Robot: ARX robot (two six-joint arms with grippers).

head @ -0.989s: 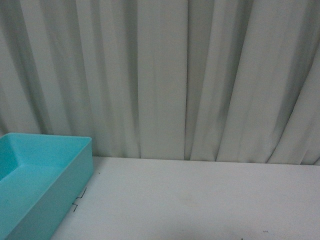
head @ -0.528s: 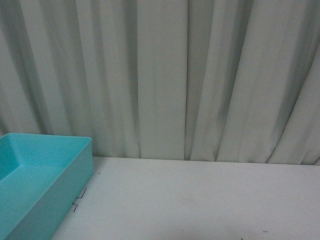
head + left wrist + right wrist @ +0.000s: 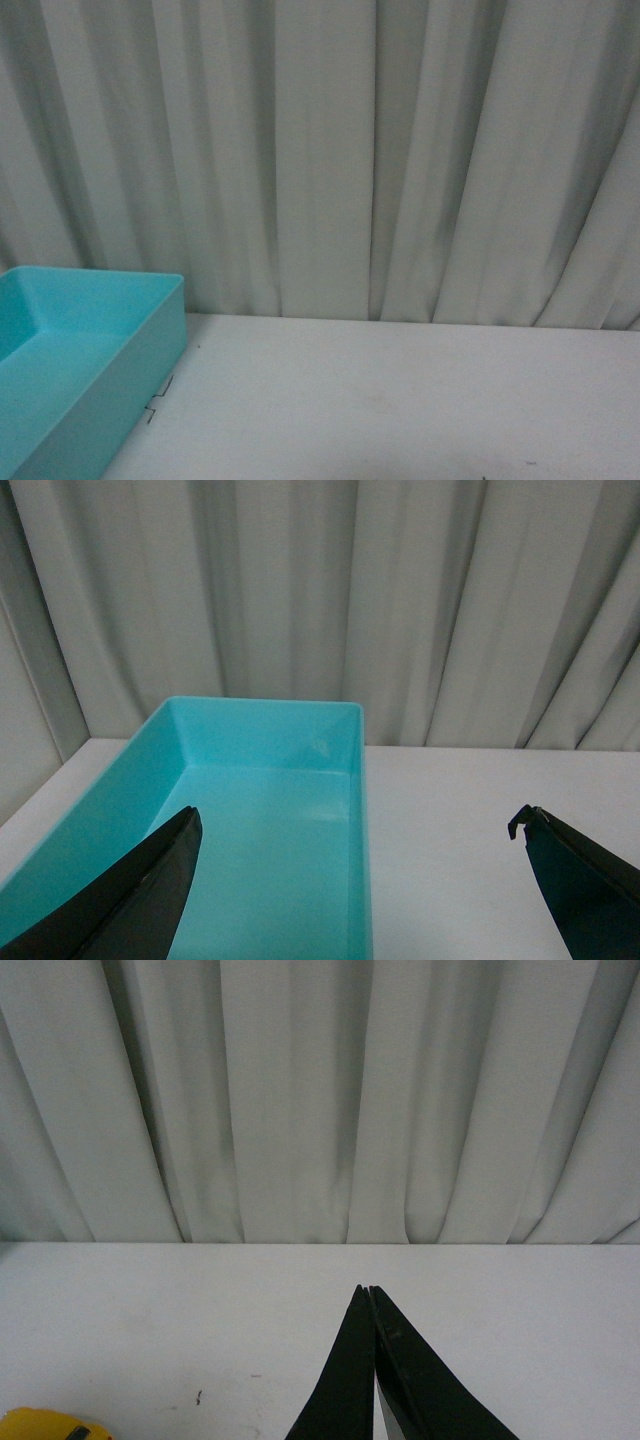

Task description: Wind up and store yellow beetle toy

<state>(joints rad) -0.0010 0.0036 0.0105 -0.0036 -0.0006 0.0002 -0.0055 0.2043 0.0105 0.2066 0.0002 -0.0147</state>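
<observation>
We see only a glossy yellow sliver of the toy (image 3: pixel 40 1427), dark spot on it, on the table (image 3: pixel 150 1310) near our right gripper (image 3: pixel 366 1292), pressed together, left gripper (image 3: pixel 355 818) spread wide at the bin (image 3: pixel 265 735), front view unchanged since earlier.

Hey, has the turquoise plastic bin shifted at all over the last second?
No. The open turquoise plastic bin keeps its place in the front view: its right wall lines up with the small black marks on the white table as before.
</observation>
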